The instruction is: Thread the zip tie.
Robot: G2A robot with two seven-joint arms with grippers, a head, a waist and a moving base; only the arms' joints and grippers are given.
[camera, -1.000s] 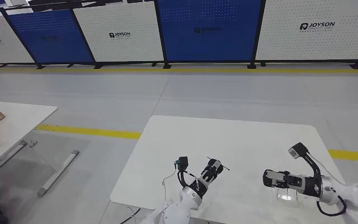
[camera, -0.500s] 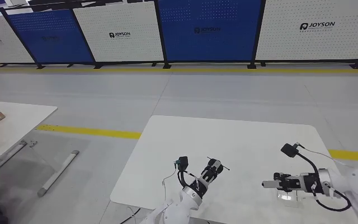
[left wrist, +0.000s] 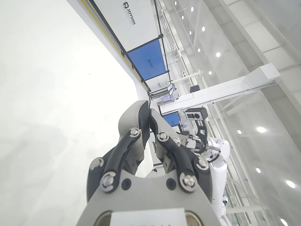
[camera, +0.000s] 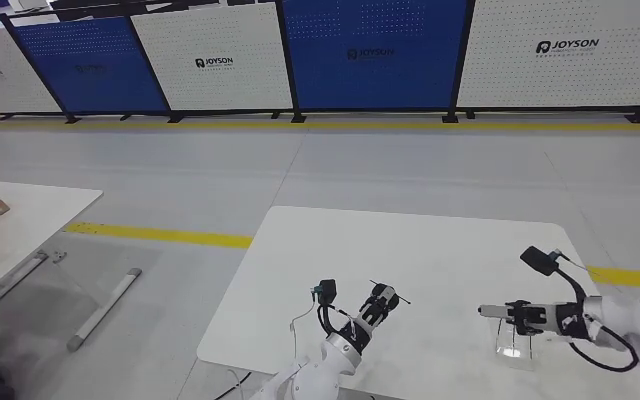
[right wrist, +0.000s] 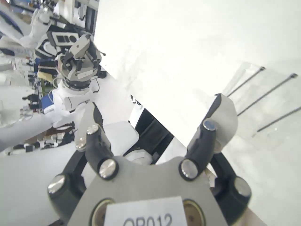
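- Left jaws, pressed together at the surface's (camera: 420,240) 7 o'clock, pinched a zip tie (camera: 405,298) crosswise, likely presenting it for threading.
- Right jaws, spread, hung at 4 o'clock beside the clear tray (camera: 527,362) of spare ties (right wrist: 267,95).

The table (camera: 400,240) is finished in smooth matt white. The zip tie (right wrist: 102,52) and spare ties (right wrist: 265,95) are formed of thin black plastic, the tray (right wrist: 282,101) of clear glossy plastic. Ribbed black pads (left wrist: 144,130) are fitted to the left gripper (left wrist: 148,111).
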